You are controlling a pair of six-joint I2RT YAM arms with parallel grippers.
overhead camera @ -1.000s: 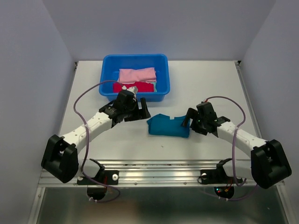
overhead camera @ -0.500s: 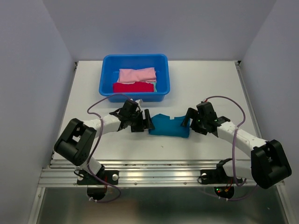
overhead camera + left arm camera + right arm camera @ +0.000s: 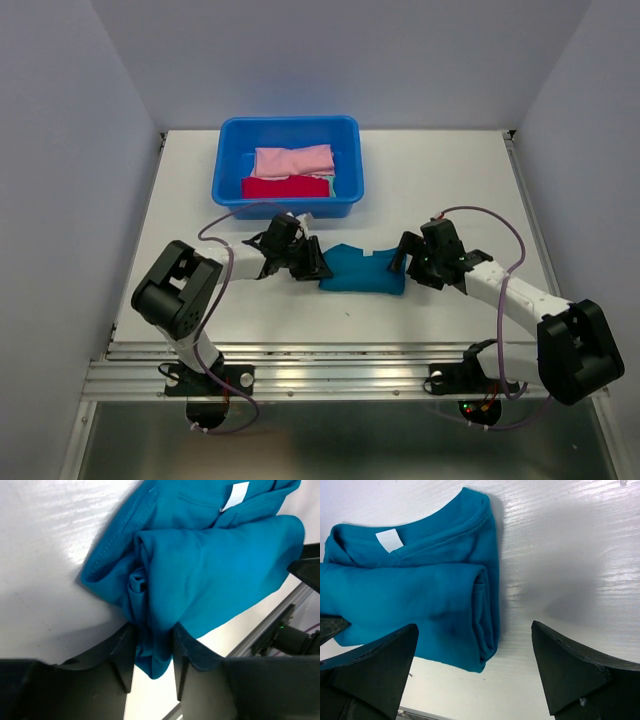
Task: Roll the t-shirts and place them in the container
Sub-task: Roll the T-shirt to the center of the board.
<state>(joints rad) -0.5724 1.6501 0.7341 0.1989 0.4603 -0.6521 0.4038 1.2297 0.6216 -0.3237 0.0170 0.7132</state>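
- Teal t-shirt (image 3: 360, 270): folded, lying just in front of the blue tub (image 3: 228, 165).
- Left gripper (image 3: 153, 630): only the wrist view shows the jaws pinching the shirt's rolled left end. A second ago it was spread wide beside the tub.
- Right gripper (image 3: 474, 626): jaws wide apart at the shirt's right end, unmoved.

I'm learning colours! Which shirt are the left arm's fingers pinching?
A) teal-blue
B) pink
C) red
A: in the left wrist view the left fingers squeeze a fold of the teal-blue t-shirt, while the pink shirt and red shirt lie in the blue tub.
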